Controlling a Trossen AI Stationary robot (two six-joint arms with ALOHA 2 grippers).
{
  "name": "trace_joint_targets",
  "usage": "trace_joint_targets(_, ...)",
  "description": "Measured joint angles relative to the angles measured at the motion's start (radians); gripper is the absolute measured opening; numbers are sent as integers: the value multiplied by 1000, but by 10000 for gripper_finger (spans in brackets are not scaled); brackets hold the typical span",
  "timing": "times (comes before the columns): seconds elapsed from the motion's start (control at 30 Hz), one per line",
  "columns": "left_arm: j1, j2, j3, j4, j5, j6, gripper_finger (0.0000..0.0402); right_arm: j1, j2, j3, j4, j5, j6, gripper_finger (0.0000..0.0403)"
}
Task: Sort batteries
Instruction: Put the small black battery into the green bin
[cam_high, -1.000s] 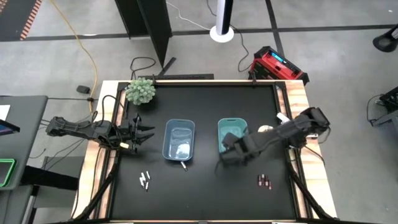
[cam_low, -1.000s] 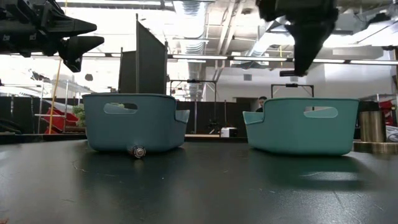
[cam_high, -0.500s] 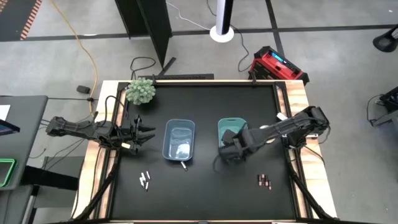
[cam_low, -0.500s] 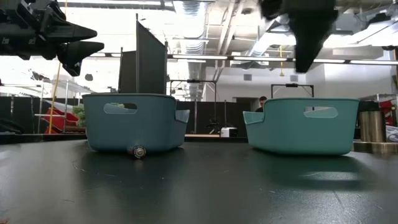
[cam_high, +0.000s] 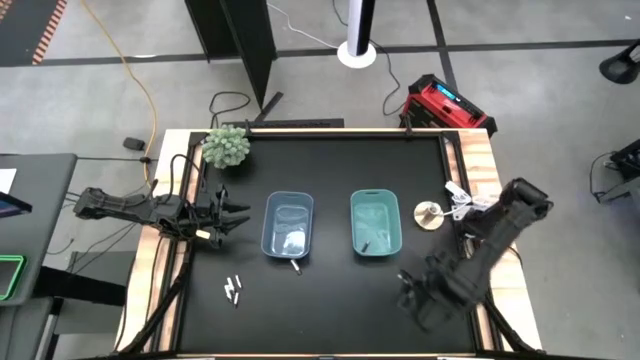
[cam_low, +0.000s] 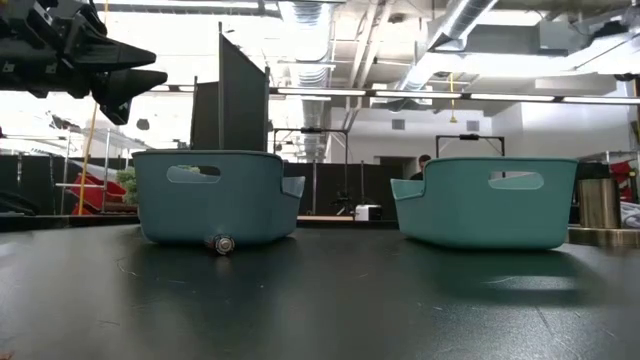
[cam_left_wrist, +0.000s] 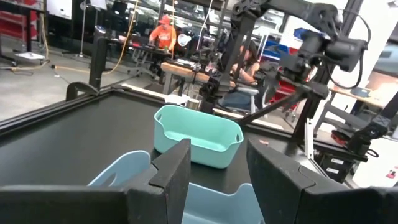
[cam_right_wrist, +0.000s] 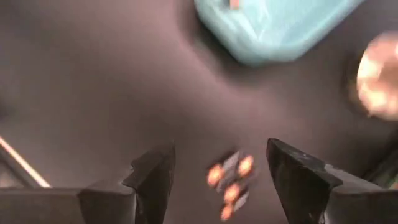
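A blue bin (cam_high: 288, 225) and a teal bin (cam_high: 375, 223) stand mid-table. One dark battery (cam_high: 370, 238) lies in the teal bin. Whitish batteries (cam_high: 233, 289) lie on the table near the front left. Another battery (cam_low: 220, 243) rests against the blue bin's near wall. My right gripper (cam_high: 415, 295) hovers open at the near right, above the dark, coppery-ended batteries (cam_right_wrist: 230, 177), its fingers either side of them (cam_right_wrist: 221, 149). My left gripper (cam_high: 225, 218) hangs open and empty left of the blue bin, pointing at both bins (cam_left_wrist: 217, 155).
A small green plant (cam_high: 227, 146) sits at the far left corner. A round tan disc (cam_high: 430, 213) and white bits (cam_high: 455, 195) lie by the right edge. Bare black tabletop lies along the near edge between the two groups of batteries. People show in the room beyond.
My right gripper has left its place above the teal bin and swung toward the table's near right, over the dark batteries, passing out of the low view. The teal bin is uncovered and shows a dark battery inside.
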Motion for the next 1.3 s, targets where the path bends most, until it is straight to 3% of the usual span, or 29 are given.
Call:
trace_joint_targets(0.23,0,0,0,1,0,-1,153,205,4,-116,126,-60,411,254)
trace_joint_targets(0.37,0,0,0,1,0,-8,153,270,34,-174,171,-142,554,231)
trace_joint_targets(0.63,0,0,0,3,0,-9,153,262,113,-229,283,-209,565,193)
trace_joint_targets(1.3,0,0,0,2,-1,-9,153,208,255,-234,205,-300,578,183)
